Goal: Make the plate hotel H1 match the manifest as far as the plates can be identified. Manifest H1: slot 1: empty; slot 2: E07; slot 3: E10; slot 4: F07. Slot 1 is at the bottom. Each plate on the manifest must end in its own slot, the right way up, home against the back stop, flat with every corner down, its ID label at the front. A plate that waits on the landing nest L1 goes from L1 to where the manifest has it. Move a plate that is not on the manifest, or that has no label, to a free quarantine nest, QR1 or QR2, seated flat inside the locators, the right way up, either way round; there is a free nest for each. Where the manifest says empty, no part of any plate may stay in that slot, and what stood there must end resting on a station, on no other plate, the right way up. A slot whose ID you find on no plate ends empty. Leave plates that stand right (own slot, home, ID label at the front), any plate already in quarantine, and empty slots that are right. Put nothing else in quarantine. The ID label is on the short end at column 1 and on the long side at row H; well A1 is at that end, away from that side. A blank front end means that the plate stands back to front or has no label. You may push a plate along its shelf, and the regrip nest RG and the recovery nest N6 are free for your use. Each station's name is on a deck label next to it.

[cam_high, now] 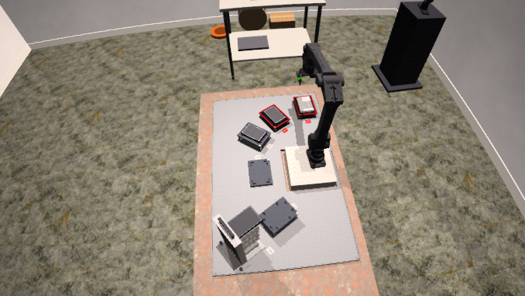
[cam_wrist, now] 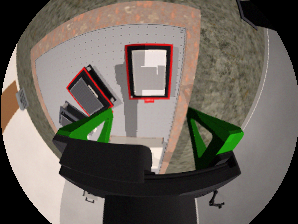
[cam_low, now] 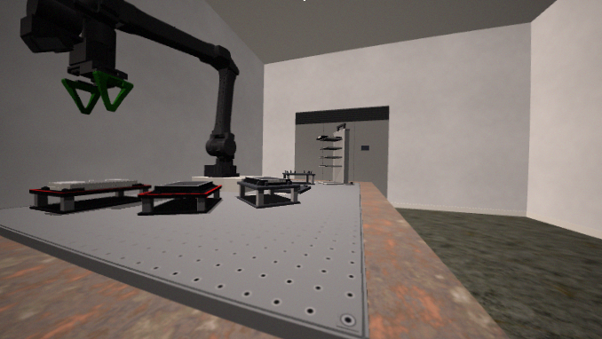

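My gripper (cam_high: 299, 79) is open and empty, raised high above the far end of the deck. It also shows in the exterior view (cam_low: 97, 95) and in the wrist view (cam_wrist: 152, 132). Below it a light plate (cam_high: 305, 104) (cam_wrist: 148, 70) lies flat in a red-framed quarantine nest. A dark plate (cam_high: 274, 115) (cam_low: 184, 188) lies in the second red-framed nest. Another dark plate (cam_high: 254, 132) (cam_low: 268, 183) sits on a raised dark nest. The plate hotel H1 (cam_high: 238, 232) stands at the near left corner, with a dark plate on its top shelf (cam_low: 329, 138). Its lower slots are too small to read.
An empty dark nest (cam_high: 260, 173) lies mid-deck and another empty nest (cam_high: 279, 216) sits beside the hotel. The arm's base (cam_high: 318, 159) stands on a white block on the right. A shelf table (cam_high: 271, 43) and a black pillar (cam_high: 410, 46) stand off the deck.
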You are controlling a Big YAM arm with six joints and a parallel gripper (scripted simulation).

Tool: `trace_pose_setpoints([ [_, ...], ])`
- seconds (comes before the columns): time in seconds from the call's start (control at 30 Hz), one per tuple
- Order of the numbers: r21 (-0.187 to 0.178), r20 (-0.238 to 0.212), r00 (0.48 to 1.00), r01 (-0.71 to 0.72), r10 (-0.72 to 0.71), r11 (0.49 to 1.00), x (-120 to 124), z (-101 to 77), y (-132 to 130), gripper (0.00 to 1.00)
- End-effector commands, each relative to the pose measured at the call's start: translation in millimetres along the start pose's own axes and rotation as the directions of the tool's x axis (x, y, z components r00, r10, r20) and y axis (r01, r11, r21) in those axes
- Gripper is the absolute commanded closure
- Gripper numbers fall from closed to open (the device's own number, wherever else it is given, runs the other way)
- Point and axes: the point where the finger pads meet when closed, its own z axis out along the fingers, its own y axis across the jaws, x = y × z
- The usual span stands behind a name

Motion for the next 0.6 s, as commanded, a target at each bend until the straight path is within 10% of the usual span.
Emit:
trace_pose_setpoints([
  [0.0, 0.005, 0.087, 0.996, 0.001, -0.001, 1.0, -15.5, -45.4, 5.4, 0.0],
  [0.57, 0.003, 0.033, 0.987, 0.156, -0.156, 0.988, 4.7, -34.9, 33.2, 0.0],
])
